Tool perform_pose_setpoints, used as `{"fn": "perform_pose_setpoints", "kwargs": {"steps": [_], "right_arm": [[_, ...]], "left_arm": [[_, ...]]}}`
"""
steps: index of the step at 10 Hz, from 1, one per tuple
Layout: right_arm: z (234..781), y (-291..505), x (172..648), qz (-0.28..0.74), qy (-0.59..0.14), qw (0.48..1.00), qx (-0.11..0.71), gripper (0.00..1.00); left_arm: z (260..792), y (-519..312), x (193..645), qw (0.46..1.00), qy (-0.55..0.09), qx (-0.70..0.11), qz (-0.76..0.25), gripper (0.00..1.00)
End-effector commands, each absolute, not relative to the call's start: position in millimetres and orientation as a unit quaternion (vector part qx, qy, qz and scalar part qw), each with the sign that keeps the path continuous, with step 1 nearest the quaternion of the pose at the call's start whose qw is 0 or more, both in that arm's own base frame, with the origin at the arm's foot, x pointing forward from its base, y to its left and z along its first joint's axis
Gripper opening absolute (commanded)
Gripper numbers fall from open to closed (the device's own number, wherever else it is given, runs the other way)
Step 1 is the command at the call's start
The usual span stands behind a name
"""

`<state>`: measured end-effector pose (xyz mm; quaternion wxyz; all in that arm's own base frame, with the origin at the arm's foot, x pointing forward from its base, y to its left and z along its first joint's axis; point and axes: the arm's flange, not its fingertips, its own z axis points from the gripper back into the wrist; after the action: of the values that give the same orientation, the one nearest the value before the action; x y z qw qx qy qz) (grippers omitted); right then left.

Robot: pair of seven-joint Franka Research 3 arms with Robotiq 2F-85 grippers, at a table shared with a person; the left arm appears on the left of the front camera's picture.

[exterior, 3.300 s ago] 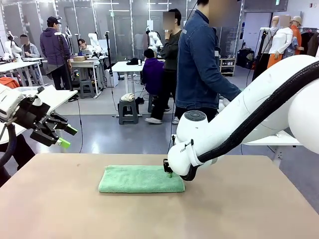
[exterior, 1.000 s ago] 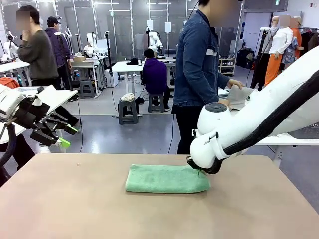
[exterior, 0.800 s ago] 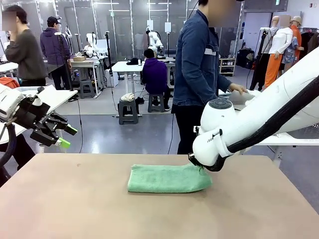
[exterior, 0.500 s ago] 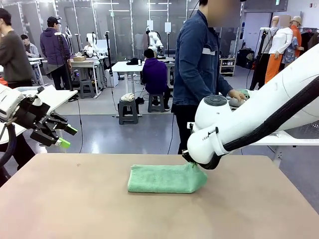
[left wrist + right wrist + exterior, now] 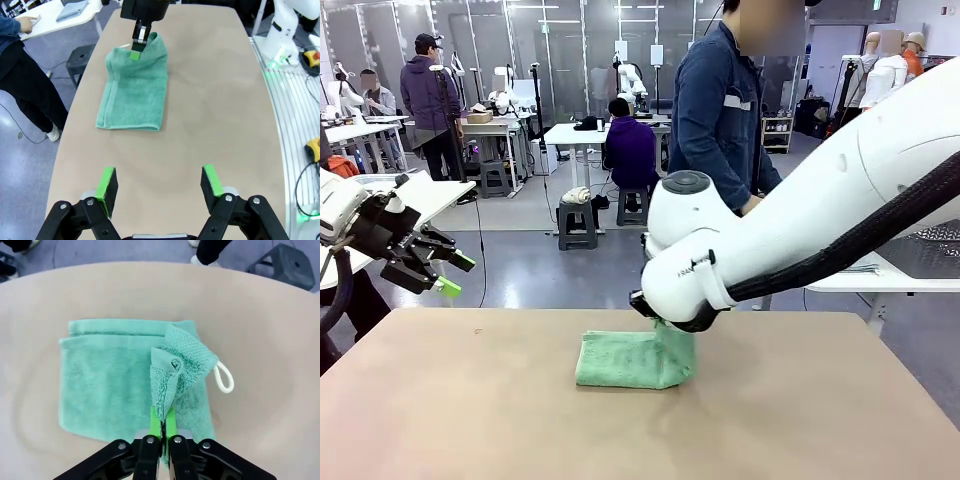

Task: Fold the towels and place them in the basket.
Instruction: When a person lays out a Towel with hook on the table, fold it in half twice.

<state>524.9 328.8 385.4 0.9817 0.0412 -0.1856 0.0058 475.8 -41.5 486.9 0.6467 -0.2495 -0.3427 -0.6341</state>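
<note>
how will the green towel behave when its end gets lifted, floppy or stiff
Probably floppy: the corner of the green towel pinched in the right hand droops and crumples. Likely light, as a thin pinch lifts that end. Pushed, it would probably bunch rather than slide, given its soft terry pile.

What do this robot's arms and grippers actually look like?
The right arm is glossy white with smooth rounded joints, and a thick black ribbed cable hose runs along it. The left arm has the same white shell. The left gripper and right gripper are black, each with two fingers tipped by bright green pads.
</note>
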Motion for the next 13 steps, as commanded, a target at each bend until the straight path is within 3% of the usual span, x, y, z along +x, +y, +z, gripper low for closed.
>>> {"fn": "perform_pose_setpoints", "kwargs": {"steps": [1,11,13], "right_arm": [[381.1,357.5,539.3,-0.029,-0.187,0.981,0.039,0.00],[346.7,407.5,546.8,-0.041,-0.188,0.974,0.117,0.00],[342.6,408.4,546.3,-0.045,-0.185,0.973,0.128,0.23]], "left_arm": [[487.3,-42.0,476.5,0.647,-0.345,-0.248,-0.634,0.84],[487.3,-42.0,476.5,0.647,-0.345,-0.248,-0.634,0.84],[487.3,-42.0,476.5,0.647,-0.345,-0.248,-0.634,0.84]]}}
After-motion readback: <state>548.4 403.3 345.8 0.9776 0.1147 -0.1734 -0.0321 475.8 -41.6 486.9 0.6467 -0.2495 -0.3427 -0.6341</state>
